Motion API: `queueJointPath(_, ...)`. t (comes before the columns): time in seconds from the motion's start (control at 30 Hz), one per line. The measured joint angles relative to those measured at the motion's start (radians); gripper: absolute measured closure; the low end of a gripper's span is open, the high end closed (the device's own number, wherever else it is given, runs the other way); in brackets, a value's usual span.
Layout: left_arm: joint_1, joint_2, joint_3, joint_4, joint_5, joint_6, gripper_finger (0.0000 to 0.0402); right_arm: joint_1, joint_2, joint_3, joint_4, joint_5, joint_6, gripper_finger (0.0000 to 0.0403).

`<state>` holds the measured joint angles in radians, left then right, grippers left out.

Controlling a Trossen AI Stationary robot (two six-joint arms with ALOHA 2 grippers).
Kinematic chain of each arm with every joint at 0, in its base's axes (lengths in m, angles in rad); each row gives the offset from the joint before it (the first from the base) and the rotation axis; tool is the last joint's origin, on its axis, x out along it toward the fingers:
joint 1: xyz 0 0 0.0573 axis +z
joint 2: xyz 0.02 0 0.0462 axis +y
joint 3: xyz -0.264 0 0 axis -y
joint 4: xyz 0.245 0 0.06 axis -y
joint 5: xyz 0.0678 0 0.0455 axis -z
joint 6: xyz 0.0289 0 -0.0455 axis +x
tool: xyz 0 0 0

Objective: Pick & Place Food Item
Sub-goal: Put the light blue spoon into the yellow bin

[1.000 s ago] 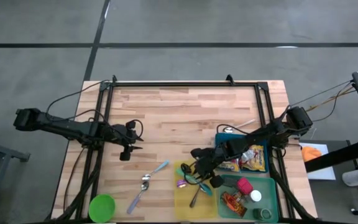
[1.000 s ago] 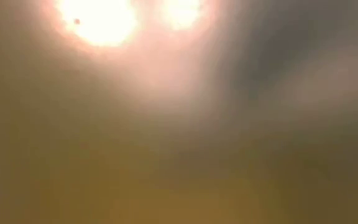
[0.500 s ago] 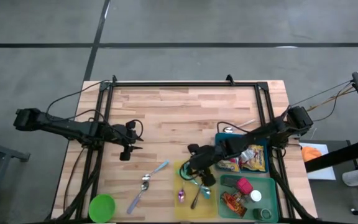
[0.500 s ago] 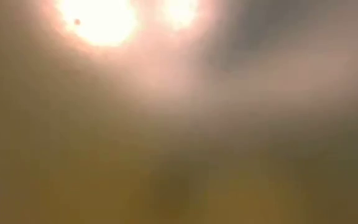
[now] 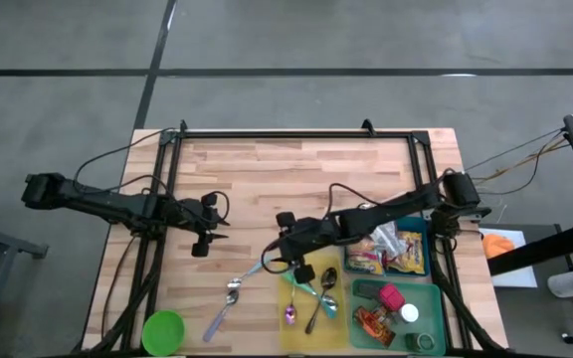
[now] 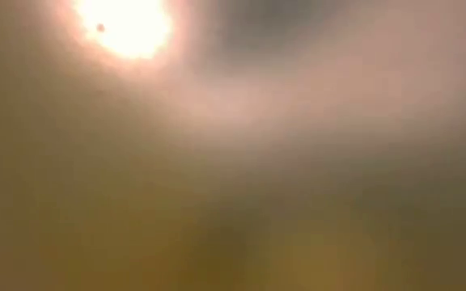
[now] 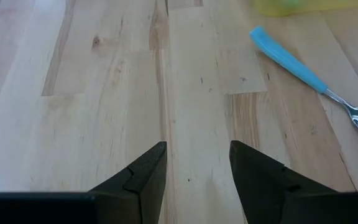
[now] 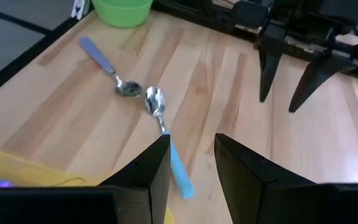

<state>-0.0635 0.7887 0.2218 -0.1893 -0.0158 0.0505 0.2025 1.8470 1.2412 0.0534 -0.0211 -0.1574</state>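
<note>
- My right gripper: hangs over the bare wood just beyond the yellow tray, fingers parted by a narrow gap with nothing between them.
- My left gripper: waits on its own side of the table, fingers apart and empty, pointing down at the boards.
- Food items: snack packets lie in the blue tray, near my right arm's base; more packaged goods sit in the green tray next to it. Which one the task means I cannot tell.
- Deciding relation: the food lies behind my right gripper, back along its own arm, while the fingers point away from it toward the table's middle. My right arm is far nearer; my left is well apart.
- Ahead of the right fingers: a blue-handled spoon, long axis running roughly toward the gripper, and beyond it a second spoon near the green bowl. Neither is food.
- Judgement: reaching food calls for drawing back and turning.
- Low view: shows nothing usable.
</note>
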Motion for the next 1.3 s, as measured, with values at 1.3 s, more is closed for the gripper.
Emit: queueJointPath(1.3, 0.000, 0.014, 0.000, -0.006, 0.000, 0.000, 0.0228, -0.224, -1.110, -1.055, 0.736, 0.301, 0.025, 0.0282)
